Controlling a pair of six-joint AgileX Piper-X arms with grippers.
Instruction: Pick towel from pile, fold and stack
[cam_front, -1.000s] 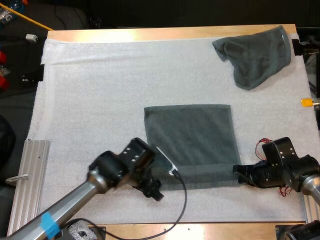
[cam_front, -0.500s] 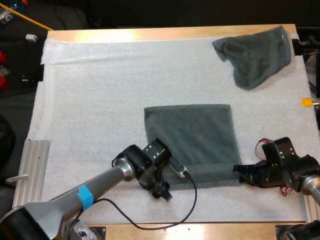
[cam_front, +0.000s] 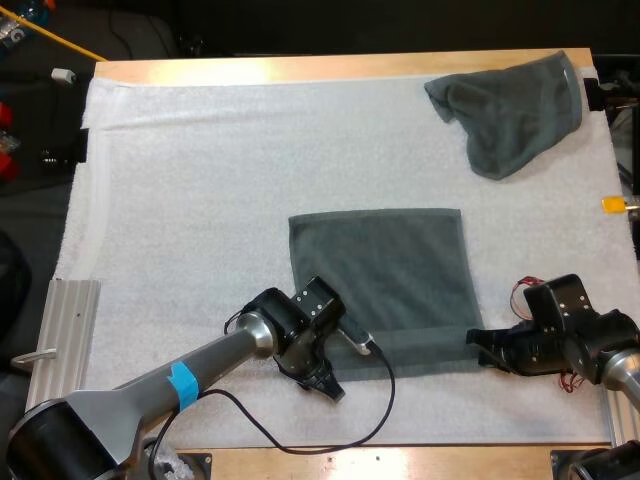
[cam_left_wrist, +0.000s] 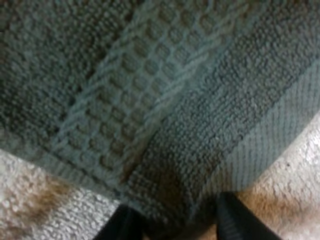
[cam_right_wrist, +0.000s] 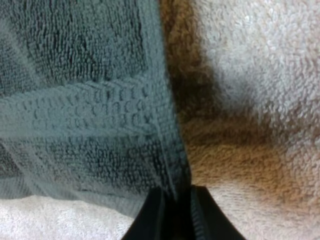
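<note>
The flat towel (cam_front: 385, 275) lies mid-mat. My right gripper (cam_front: 476, 343) is pinched on its near right corner. My left gripper (cam_front: 333, 388) straddles the near left corner, fingers apart, seemingly not yet closed. I should bite deep, then lift both corners evenly.

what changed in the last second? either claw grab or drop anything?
The left claw moved right and down to the towel's near left corner. It is open astride that corner, with nothing taken hold of or let go. Unchanged: the right claw is shut on the towel's near right corner, the towel lies flat, and the crumpled towel is at the far right.
</note>
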